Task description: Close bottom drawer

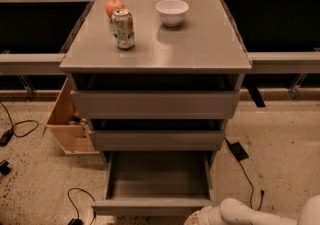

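Observation:
The bottom drawer (pixel 157 204) of the grey cabinet (pixel 155 104) stands pulled far out toward me, a wide shallow grey tray with a plain flat front and nothing inside. The two taller drawers above it sit nearly shut. My white arm (pixel 240 213) comes in from the lower right corner. My gripper (pixel 196 219) is at the bottom edge of the view, just below and right of the drawer's front, mostly cut off by the frame.
On the cabinet top stand a soda can (pixel 123 29), an apple (pixel 114 7) and a white bowl (pixel 172 12). A light wooden box (pixel 67 124) leans at the cabinet's left. Cables (pixel 20 128) and a black adapter (pixel 236 150) lie on the speckled floor. Dark shelving runs behind.

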